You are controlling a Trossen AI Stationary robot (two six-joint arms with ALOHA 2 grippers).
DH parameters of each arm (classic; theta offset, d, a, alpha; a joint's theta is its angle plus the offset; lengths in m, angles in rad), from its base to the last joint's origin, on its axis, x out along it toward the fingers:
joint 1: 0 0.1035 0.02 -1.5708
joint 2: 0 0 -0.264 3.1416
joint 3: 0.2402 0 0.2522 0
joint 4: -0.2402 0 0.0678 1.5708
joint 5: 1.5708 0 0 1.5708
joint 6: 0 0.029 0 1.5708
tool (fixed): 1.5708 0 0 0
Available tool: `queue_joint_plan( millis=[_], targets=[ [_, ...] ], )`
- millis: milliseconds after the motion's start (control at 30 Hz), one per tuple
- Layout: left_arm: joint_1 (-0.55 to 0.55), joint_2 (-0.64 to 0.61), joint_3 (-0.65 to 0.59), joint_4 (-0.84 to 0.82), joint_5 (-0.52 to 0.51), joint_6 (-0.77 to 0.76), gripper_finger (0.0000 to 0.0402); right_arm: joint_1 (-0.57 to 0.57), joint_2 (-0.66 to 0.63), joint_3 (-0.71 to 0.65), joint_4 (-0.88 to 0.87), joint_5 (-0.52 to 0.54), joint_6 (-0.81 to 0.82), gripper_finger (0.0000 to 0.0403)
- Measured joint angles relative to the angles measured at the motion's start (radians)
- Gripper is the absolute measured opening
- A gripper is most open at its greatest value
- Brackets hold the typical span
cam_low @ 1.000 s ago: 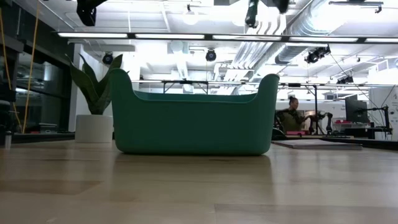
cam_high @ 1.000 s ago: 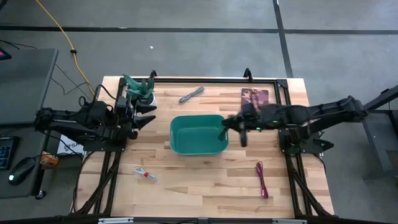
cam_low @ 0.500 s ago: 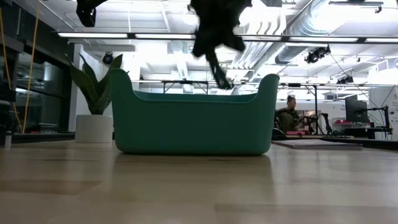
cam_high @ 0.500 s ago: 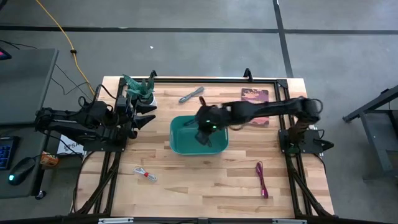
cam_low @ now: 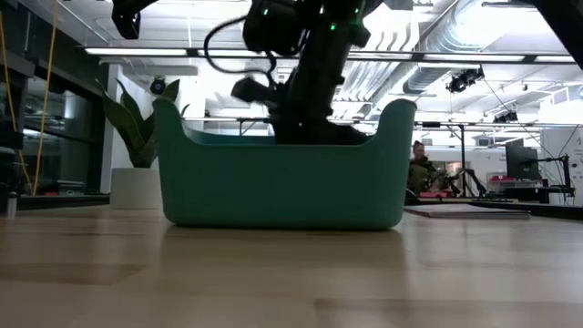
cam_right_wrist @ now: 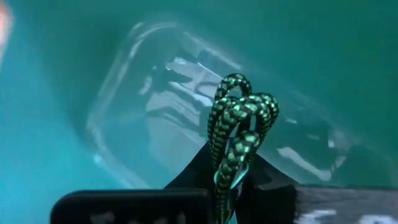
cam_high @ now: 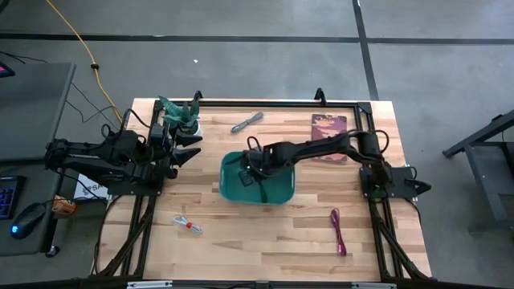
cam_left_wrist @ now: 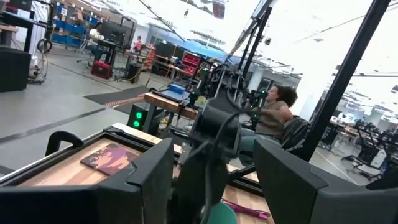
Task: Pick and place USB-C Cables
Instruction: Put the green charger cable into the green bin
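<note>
At frame centre the right gripper [cam_high: 246,171], clamped on the dark green cable [cam_right_wrist: 239,134], dips inside the teal bin [cam_high: 283,191], while the left gripper [cam_high: 191,148] waits wide beside a plant [cam_high: 181,112], grey cable [cam_high: 246,122] above.

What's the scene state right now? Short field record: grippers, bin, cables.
right gripper: shut on the dark green cable, down inside the teal bin
left gripper: open, holding nothing, waiting at the table's left side
teal bin: mid-table, upright
grey cable: on the table beyond the bin
white cable with red band: on the table, near left
magenta cable: on the table, near right
still outside bin: three cables
</note>
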State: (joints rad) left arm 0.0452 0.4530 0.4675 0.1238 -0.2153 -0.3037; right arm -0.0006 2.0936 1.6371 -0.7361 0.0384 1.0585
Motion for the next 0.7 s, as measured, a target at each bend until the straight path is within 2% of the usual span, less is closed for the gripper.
queue_joint_plan(
  millis=[233, 567, 700],
  targets=[
    [0.0, 0.0, 0.0, 0.0, -0.002, 0.0, 0.02, 0.0, 0.031, 0.0, 0.002, 0.012, 0.063, 0.0017],
    [0.0, 0.0, 0.0, 0.001, -0.002, -0.002, 0.02, 0.0, 0.031, 0.0, 0.003, 0.013, 0.067, 0.0031],
    [0.0, 0.0, 0.0, 0.001, -0.002, -0.007, 0.02, 0.0, 0.031, 0.0, 0.003, 0.012, 0.067, 0.0054]
  ],
)
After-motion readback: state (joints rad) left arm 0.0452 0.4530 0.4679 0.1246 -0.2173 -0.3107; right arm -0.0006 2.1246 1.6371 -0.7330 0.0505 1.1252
